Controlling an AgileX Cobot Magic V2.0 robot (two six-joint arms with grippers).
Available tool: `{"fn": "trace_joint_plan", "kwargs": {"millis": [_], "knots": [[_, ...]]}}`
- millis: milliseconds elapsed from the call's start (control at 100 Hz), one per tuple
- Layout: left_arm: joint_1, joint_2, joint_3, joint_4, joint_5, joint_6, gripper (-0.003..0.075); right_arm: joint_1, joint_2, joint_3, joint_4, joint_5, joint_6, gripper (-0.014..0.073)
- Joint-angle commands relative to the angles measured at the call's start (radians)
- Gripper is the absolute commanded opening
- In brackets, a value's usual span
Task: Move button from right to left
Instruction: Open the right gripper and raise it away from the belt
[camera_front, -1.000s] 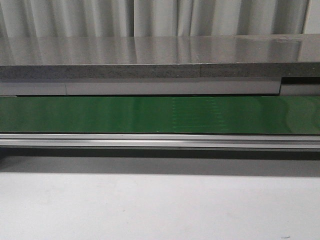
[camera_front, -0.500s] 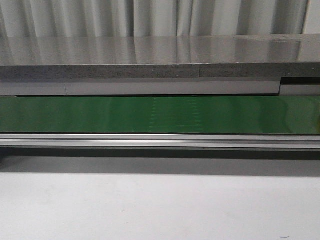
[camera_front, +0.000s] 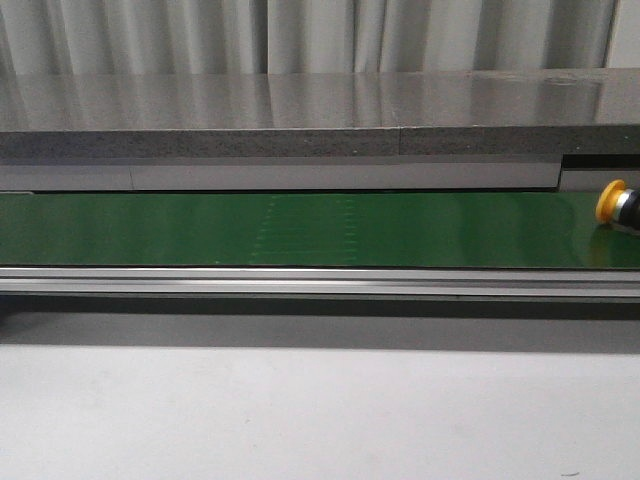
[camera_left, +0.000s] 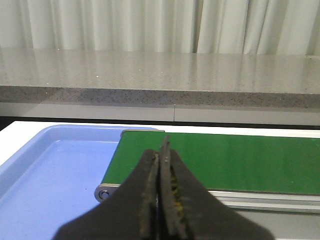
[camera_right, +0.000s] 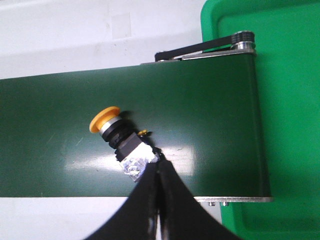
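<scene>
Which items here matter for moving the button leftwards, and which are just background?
Job:
- button, lying on its side
- green conveyor belt under it
- right gripper, shut, by the button's body
- left gripper, shut
- blue tray at the belt's left end

Background:
- green bin
- grey counter
- curtains

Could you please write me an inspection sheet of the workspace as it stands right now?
Surface: long dark green conveyor belt in a metal frame, white table in front.
Job's things: yellow-capped, black-bodied push-button lies on its side on the belt.
Clutter: nothing seen.
Grippers: left gripper shut, empty; right gripper shut, right beside the button's body.
Cables: nothing seen.
Surroundings: light blue tray, bright green tray, grey stone-look counter, pale curtain.
</scene>
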Motion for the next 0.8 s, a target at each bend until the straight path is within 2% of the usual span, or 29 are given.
{"fn": "trace_joint_plan", "kwargs": {"millis": [0, 180, 520, 790], "knots": [[0.003, -0.03, 0.045, -0.01, -0.093, -0.004, -0.002, 0.008, -0.106, 0.05, 0.048, -0.125, -0.023, -0.0067], [0.003, -0.03, 0.045, -0.01, -0.093, -0.004, -0.002, 0.088, -0.257, 0.19, 0.047, -0.281, -0.023, -0.0067], [0.003, -0.03, 0.045, -0.01, -0.093, -0.004, -0.002, 0.278, -0.428, 0.39, 0.039, -0.461, -0.024, -0.0067], [0.003, -0.03, 0.045, -0.01, -0.093, -0.004, -0.002, 0.312, -0.575, 0.542, 0.037, -0.593, -0.024, -0.0067]]}}
